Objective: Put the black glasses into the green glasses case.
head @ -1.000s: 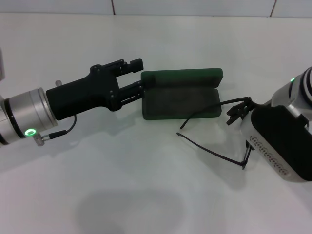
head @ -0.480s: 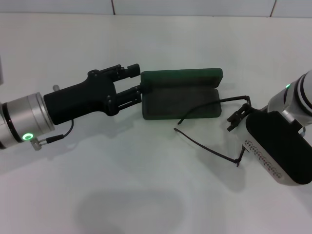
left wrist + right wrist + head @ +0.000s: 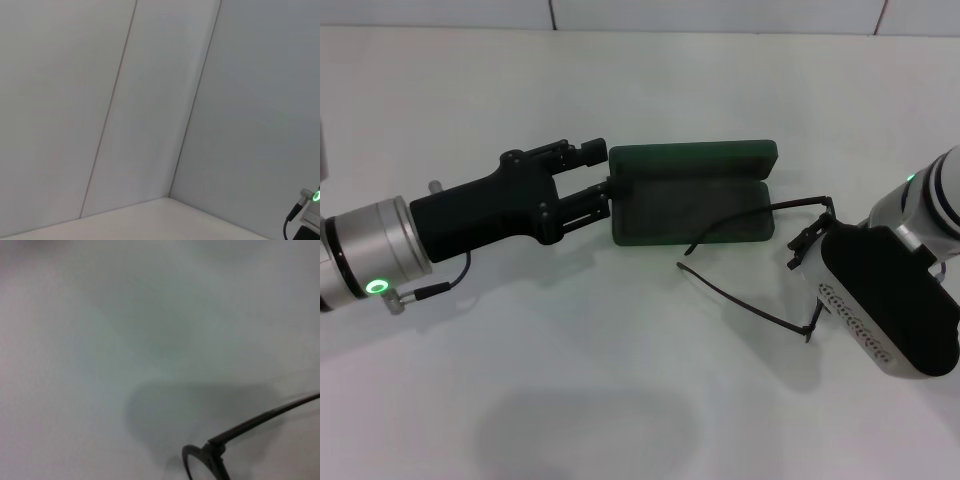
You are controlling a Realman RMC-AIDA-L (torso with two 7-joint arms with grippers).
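Surface: a plain white table (image 3: pixel 620 400), bounded at the far edge by a pale tiled wall (image 3: pixel 720 12). The left wrist view shows mostly wall panels; the right wrist view shows bare tabletop and part of a black frame.

Container: the green glasses case (image 3: pixel 692 192) lies open near the table's centre, its lid raised along the far side. 1 temple arm of the black glasses (image 3: pixel 760 262) reaches over the near right part of the tray; the case holds nothing else visible.

Task item: the glasses sit at the case's right end, with the front frame next to the right arm's housing and the 2nd temple arm stretched over the table toward the left, outside the case. In the right wrist view a lens rim and temple (image 3: pixel 220 450) appear close to the camera.

Left gripper (image 3: pixel 595 172): level with the case's left end, 2 fingers spread apart, their tips at or touching the case's left edge; nothing held between them.

Right gripper (image 3: pixel 808 240): at the glasses' frame. Its fingers are closing but do not grip it yet.
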